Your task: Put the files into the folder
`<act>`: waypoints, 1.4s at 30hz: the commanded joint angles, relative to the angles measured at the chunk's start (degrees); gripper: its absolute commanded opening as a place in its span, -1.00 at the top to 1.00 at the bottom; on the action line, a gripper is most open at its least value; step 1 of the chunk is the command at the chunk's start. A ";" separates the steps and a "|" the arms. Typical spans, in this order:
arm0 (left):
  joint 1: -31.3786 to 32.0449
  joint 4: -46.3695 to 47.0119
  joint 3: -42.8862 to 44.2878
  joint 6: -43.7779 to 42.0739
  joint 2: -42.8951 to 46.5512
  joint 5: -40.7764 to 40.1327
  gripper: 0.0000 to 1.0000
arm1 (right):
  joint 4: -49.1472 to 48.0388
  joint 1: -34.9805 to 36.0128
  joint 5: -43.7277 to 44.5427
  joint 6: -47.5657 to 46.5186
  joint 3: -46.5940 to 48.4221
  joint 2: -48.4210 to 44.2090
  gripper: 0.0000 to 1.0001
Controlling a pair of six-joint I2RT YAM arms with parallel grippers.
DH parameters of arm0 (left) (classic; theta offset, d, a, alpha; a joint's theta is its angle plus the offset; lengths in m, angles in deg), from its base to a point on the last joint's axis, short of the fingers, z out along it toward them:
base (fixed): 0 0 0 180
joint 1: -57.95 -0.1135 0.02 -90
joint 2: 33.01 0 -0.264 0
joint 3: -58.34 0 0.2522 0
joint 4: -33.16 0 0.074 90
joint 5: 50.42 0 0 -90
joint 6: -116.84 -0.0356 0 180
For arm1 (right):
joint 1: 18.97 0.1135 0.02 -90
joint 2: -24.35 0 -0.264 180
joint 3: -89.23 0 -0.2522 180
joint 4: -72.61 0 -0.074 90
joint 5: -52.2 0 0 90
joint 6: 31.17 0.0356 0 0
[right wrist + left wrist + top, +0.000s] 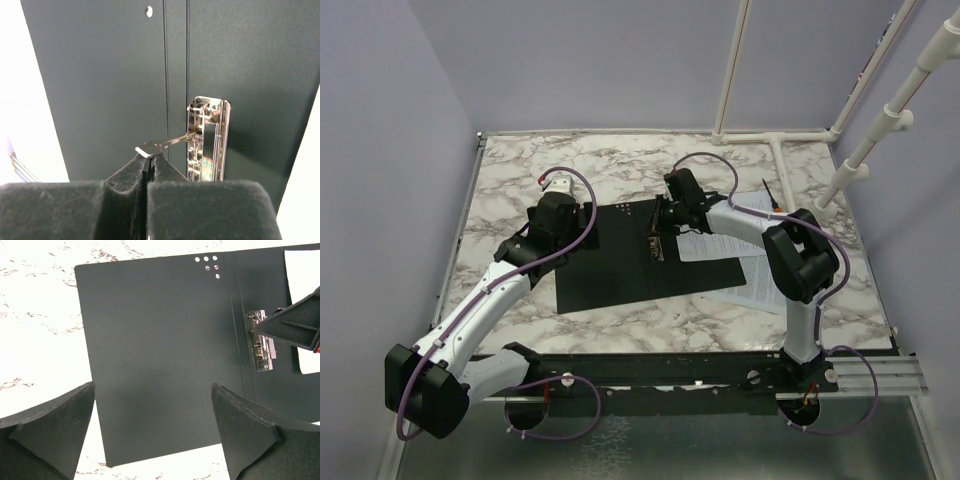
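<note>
Right wrist: right pincer (148,167) fully closed on clip lever (172,141).

white arm links (480,305), black joint housings (798,262), purple cables (576,173) looping along both arms, left gripper (152,386) with matte black wedge-shaped fingers (55,425)

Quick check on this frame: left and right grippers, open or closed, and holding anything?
Left gripper: open, holding nothing, above the folder.
Right gripper: closed on the clip lever.
</note>
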 commanded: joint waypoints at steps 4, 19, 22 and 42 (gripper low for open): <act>-0.27 0.60 -0.77 -0.41 0.89 -2.29 -0.98 | 1.96 -1.17 1.36 -1.60 4.94 4.16 0.99; -0.29 0.54 -0.84 -0.29 -0.19 -2.07 -0.98 | 1.84 -2.11 0.30 -4.39 7.05 2.21 0.99; -0.29 0.54 -0.79 -0.40 -0.29 -1.83 -0.98 | 2.77 -2.10 1.50 -5.54 5.49 -0.64 0.95; -0.20 1.88 -0.99 -0.70 -1.92 6.34 -0.98 | 9.60 -2.11 19.47 -9.34 -18.27 -26.46 -0.28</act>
